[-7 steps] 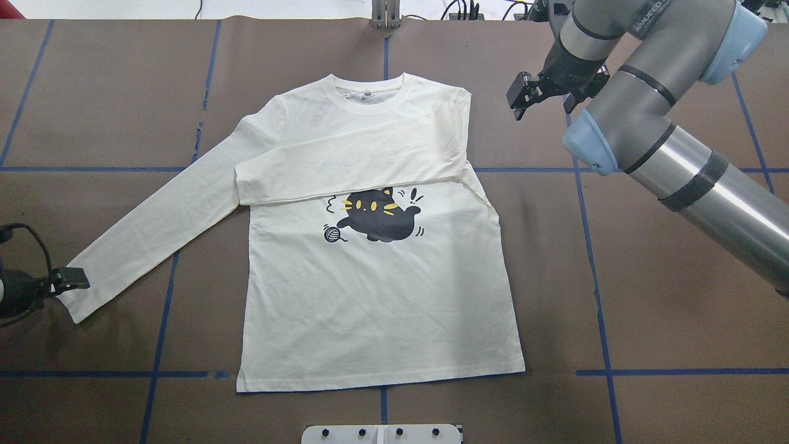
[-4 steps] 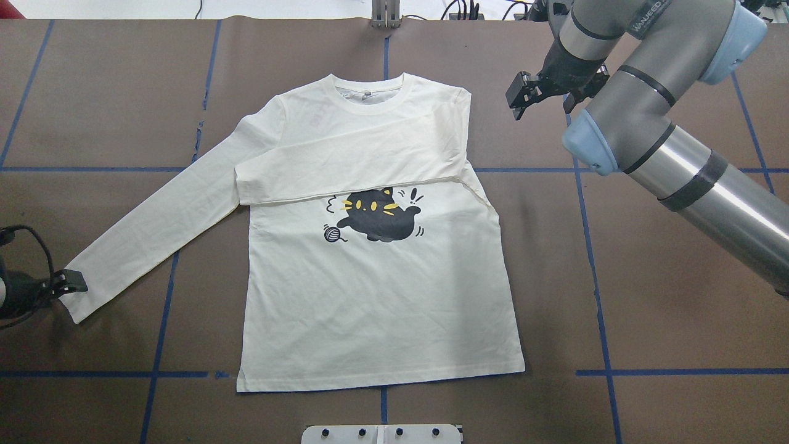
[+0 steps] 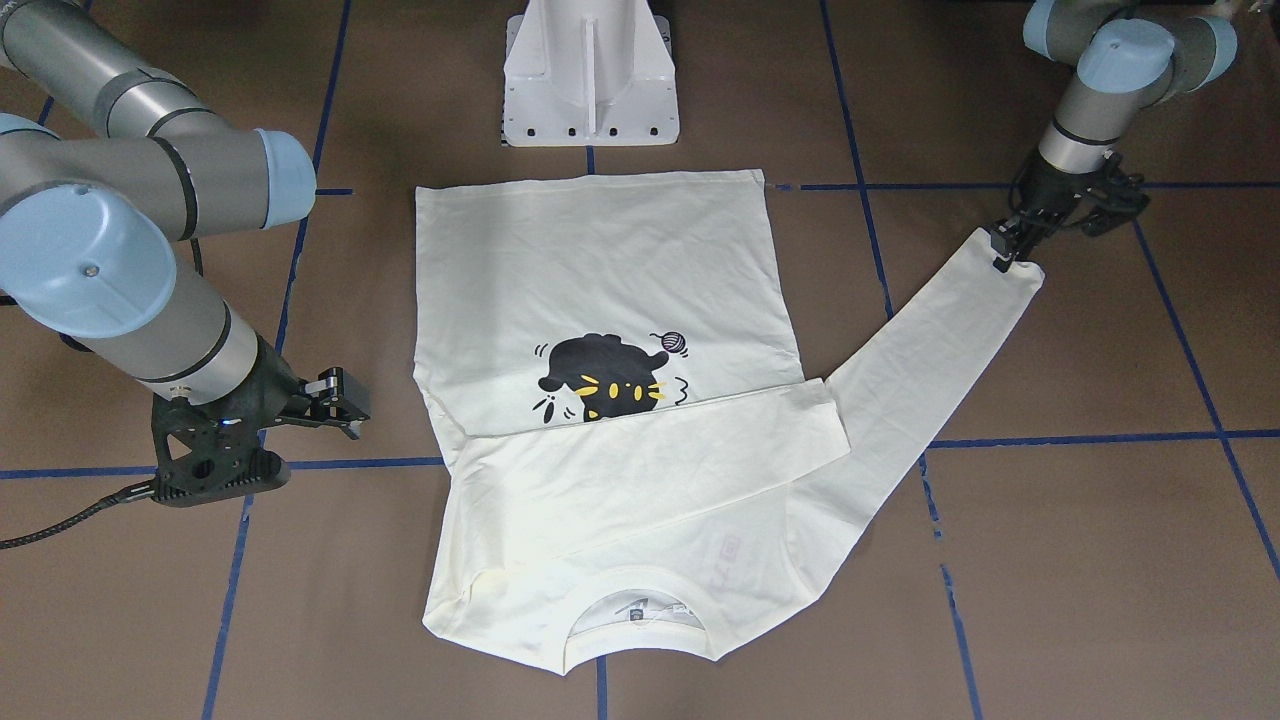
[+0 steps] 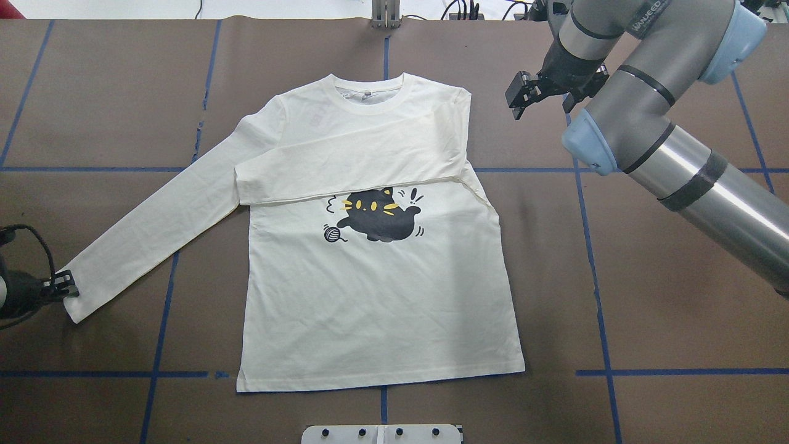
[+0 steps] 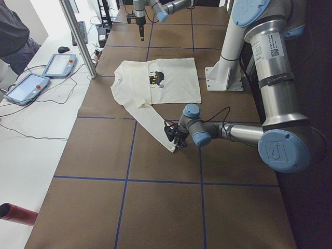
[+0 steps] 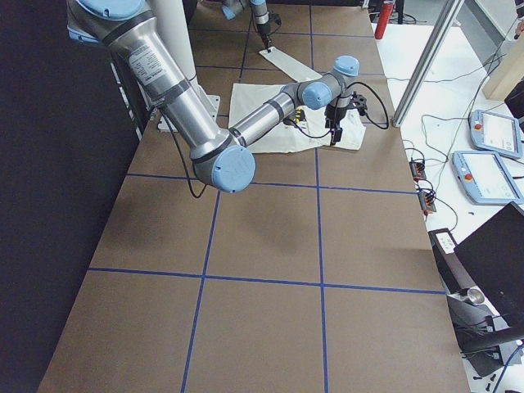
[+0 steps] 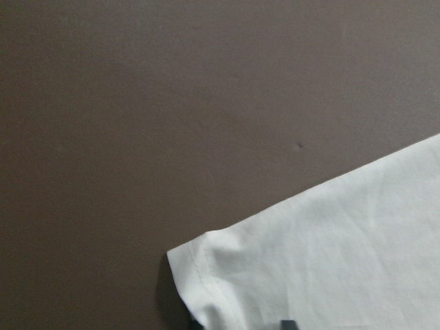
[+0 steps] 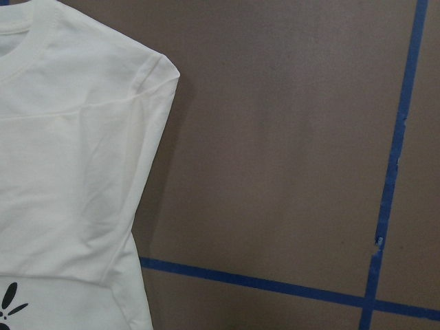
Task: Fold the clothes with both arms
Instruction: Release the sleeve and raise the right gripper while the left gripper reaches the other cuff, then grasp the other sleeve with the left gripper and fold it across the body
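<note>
The cream-white T-shirt (image 4: 370,296) is lying flat near the middle of the brown table (image 4: 678,308). Its black cat print (image 4: 376,216) is facing up and its collar (image 4: 370,92) is pointing away from the robot. The folded sleeve (image 4: 345,166) is lying across the chest, just above the print. The straight sleeve (image 4: 154,240) is stretching out over the table toward the robot's left side.

The left gripper (image 4: 61,287) is sitting low at the cuff (image 7: 227,275) of this straight sleeve, at its end corner. In the left wrist view two dark fingertips (image 7: 289,324) are showing at the bottom edge with white cloth between them, and the jaws are closing on the cuff.

The right gripper (image 4: 519,98) is hanging over bare table just beside the shoulder (image 4: 459,98) from which the folded sleeve is coming. Its jaws are standing apart and it is holding nothing.
</note>
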### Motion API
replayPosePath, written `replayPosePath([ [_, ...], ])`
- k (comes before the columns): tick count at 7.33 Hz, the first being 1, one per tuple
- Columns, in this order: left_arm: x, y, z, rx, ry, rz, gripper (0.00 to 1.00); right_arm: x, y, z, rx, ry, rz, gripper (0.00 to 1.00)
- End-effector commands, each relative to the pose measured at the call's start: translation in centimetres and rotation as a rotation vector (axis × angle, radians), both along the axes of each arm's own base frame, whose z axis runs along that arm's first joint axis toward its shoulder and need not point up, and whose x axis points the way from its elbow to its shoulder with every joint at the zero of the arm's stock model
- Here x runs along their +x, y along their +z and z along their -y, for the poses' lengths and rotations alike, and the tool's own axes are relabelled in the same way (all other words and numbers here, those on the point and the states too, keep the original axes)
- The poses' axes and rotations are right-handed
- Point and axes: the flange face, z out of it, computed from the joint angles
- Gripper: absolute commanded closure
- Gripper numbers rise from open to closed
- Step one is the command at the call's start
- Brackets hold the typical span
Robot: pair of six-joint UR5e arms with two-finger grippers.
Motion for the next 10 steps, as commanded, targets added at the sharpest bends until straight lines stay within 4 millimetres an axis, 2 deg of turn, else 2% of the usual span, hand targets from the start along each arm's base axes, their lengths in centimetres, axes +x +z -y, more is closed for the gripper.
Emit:
replayPosePath([
  [1,0.2,-0.9,0.1,0.006,0.002,-0.017,1.00,0.0,0.0,0.0,0.000,-0.001,0.000,0.00],
  [3,0.5,-3.0,0.1,0.022,0.018,-0.058,1.00,0.7,0.4,-0.4,0.005,-0.002,0.002,0.00],
  [4,1.1,-5.3,0.9,0.034,0.037,-0.111,1.00,1.9,2.0,-0.6,0.003,0.007,-0.004,0.00],
  [5,0.8,-6.9,2.8,0.042,0.013,-0.145,1.00,3.5,3.9,-0.9,-0.003,0.023,-0.005,0.00],
  [6,1.4,-10.7,7.0,0.087,-0.011,-0.163,1.00,5.7,6.5,-1.7,-0.008,0.042,-0.007,0.00],
  [7,2.5,-17.1,13.1,0.118,-0.026,-0.130,1.00,7.3,8.7,-2.8,-0.012,0.054,-0.008,0.00],
  [8,4.2,-24.1,17.3,0.118,-0.035,-0.096,1.00,8.4,9.7,-3.4,-0.020,0.060,-0.011,0.00],
  [9,5.3,-30.6,19.5,0.127,-0.044,-0.104,1.00,9.6,12.1,-4.7,-0.053,0.059,-0.016,0.00],
  [10,6.2,-36.6,20.3,0.178,-0.046,-0.170,1.00,11.2,13.7,-6.0,-0.046,0.070,-0.005,0.00],
])
